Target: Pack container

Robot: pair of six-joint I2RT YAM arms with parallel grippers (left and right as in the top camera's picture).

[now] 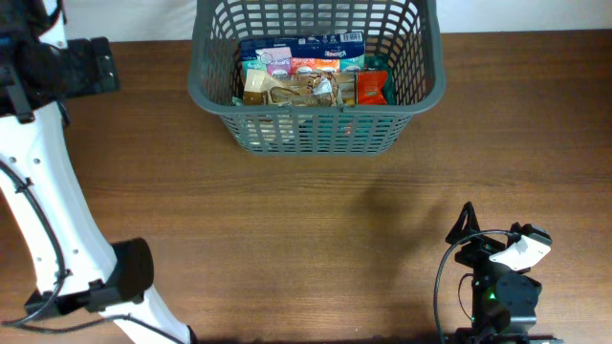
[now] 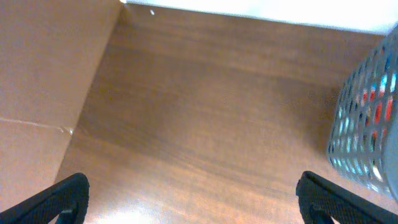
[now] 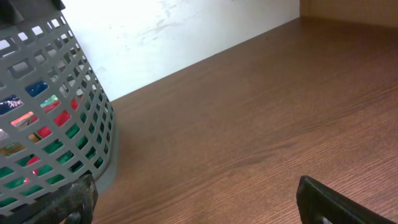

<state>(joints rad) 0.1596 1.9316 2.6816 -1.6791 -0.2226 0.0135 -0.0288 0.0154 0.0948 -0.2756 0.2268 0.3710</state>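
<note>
Left gripper (image 2: 196, 200) spread | right gripper (image 3: 202, 202) spread | container (image 1: 316, 136) holds snack packets (image 1: 304, 75) | labels probably illegible

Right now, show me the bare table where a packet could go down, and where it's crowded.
Widest bare patch: the table centre, bordered by the container, the left arm and the right arm. Bare strips also flank the container on both sides. Crowded: inside it, snack packets cover the floor.

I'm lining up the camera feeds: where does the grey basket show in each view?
Overhead: basket at top centre.
Left wrist: basket at the right edge, cropped.
Right wrist: basket at the left edge, cropped.
Shared landmark: the brown wooden table under it.
</note>
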